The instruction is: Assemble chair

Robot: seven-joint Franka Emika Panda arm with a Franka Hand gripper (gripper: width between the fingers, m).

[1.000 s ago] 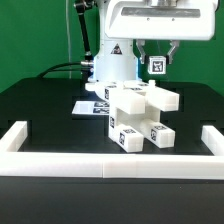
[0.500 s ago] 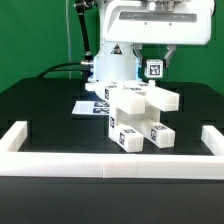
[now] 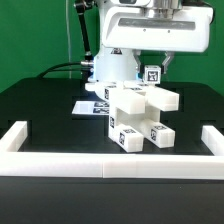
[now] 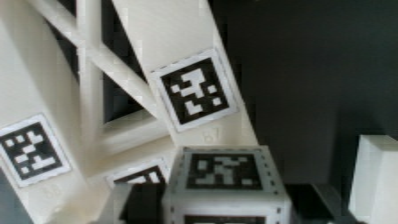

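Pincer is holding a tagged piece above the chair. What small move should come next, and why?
Probably lower it a little, slowly. The pincer grips the tagged piece above the chair, apart from it. The wrist view shows the piece over the chair's tagged panels, but no socket is visible, so only a short descent seems safe.

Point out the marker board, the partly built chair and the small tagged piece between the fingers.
marker board (image 3: 80,106): exterior view, flat top.
partly built chair (image 3: 140,117): exterior view, middle block.
small tagged piece (image 3: 152,73): exterior view, its tag.
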